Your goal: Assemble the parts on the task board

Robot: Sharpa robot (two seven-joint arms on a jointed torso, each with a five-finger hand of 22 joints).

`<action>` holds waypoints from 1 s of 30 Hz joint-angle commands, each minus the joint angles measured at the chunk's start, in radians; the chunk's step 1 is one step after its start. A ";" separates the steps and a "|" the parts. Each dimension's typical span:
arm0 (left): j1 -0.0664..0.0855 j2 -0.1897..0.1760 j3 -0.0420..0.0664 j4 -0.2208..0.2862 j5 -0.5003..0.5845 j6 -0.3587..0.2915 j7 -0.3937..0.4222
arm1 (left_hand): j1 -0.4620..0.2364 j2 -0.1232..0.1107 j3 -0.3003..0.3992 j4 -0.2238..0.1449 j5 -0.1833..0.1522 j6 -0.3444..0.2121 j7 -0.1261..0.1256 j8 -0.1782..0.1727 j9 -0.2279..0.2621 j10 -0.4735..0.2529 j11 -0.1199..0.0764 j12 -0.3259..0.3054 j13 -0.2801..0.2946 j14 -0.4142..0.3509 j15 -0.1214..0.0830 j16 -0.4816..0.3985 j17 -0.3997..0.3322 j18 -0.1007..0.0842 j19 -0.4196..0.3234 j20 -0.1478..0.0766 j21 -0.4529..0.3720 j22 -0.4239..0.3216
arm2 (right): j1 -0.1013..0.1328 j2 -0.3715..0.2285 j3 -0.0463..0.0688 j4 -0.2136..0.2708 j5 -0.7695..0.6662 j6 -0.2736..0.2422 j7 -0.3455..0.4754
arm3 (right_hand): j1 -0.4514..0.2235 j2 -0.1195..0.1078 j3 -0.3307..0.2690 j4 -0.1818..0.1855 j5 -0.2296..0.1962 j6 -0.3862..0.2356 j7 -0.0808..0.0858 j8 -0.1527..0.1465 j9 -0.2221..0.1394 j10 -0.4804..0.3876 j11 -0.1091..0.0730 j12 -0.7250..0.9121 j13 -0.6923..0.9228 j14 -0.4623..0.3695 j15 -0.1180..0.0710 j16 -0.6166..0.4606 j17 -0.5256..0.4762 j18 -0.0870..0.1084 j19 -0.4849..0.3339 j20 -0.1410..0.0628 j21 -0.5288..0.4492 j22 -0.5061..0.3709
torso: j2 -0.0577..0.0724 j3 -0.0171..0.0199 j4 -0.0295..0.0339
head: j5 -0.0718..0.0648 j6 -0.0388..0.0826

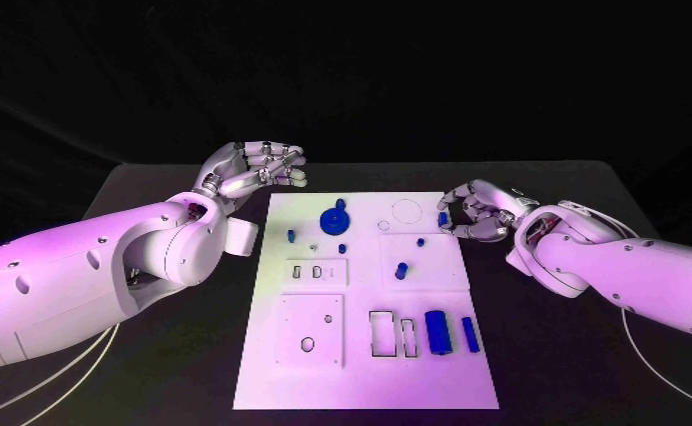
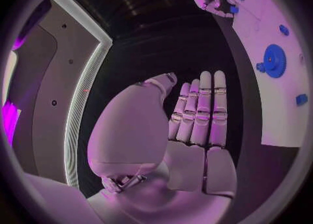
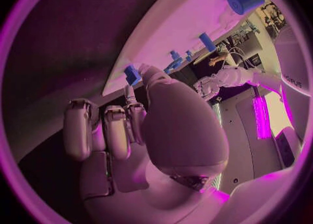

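Nearest the robot, the task board lies flat on the black table, its long axis running away from the robot. At its near edge on the right, two blue bars lie side by side, long axes pointing away too, just beside an open rectangular slot. To their left sits a square plate with two holes. Further up the board, a small blue peg rests on the right-hand square, tilted a little. Beyond that, the blue gear lies flat near the far left corner, with a small blue piece just beside the board's left edge. Now the right hand: it hovers at the board's far right edge, fingers curled inward, and a little blue part shows right at its fingertips in the right wrist view, though whether it is actually pinched I cannot tell. Farthest out, the left hand hangs off the board's far left corner, well apart from the parts; the left wrist view shows its fingers straight and pressed side by side, palm bare, holding nothing.
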 commanded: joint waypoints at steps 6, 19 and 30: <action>0.000 0.001 0.001 0.001 0.002 0.017 0.006 | -0.008 -0.005 0.005 -0.002 -0.006 0.003 0.001 -0.003 0.001 0.009 0.000 -0.004 0.000 -0.003 0.003 -0.003 0.001 0.010 -0.005 0.002 0.007 0.002 | -0.002 0.007 0.000 -0.006 -0.019 0.021 -0.010 | 0.003 0.015 0.019 0.007 0.003 0.028 -0.003 0.011 0.003 0.011 -0.005 0.009 0.124 0.088 -0.004 0.004 0.189 0.003 0.009 -0.004 0.005 0.108 | -0.001 -0.0003 -0.0001 | 0.001 0.000; 0.000 -0.001 0.001 0.002 0.002 0.017 0.005 | -0.009 -0.004 0.007 -0.003 -0.006 0.002 0.002 -0.004 0.001 0.010 0.001 -0.006 0.000 -0.003 0.003 -0.004 0.003 0.010 -0.006 0.002 0.008 0.002 | -0.006 0.018 0.000 -0.021 -0.019 0.024 -0.016 | 0.011 0.038 0.064 0.008 0.003 0.069 -0.017 0.023 0.006 0.015 -0.018 0.013 0.129 0.089 -0.014 0.005 0.194 0.001 0.015 -0.013 0.011 0.116 | 0.000 -0.0007 0.0003 | 0.001 -0.003; 0.000 -0.002 0.001 0.002 0.002 0.016 0.005 | -0.009 -0.004 0.007 -0.003 -0.006 0.002 0.002 -0.004 0.001 0.010 0.001 -0.006 0.000 -0.003 0.003 -0.004 0.003 0.010 -0.006 0.002 0.008 0.002 | -0.008 0.022 0.000 -0.023 -0.020 -0.004 -0.022 | 0.018 0.046 0.087 0.001 0.004 0.083 -0.023 0.029 0.008 0.018 -0.023 0.016 0.133 0.090 -0.019 0.006 0.196 0.000 0.018 -0.018 0.015 0.120 | -0.001 -0.0002 -0.0001 | 0.003 -0.005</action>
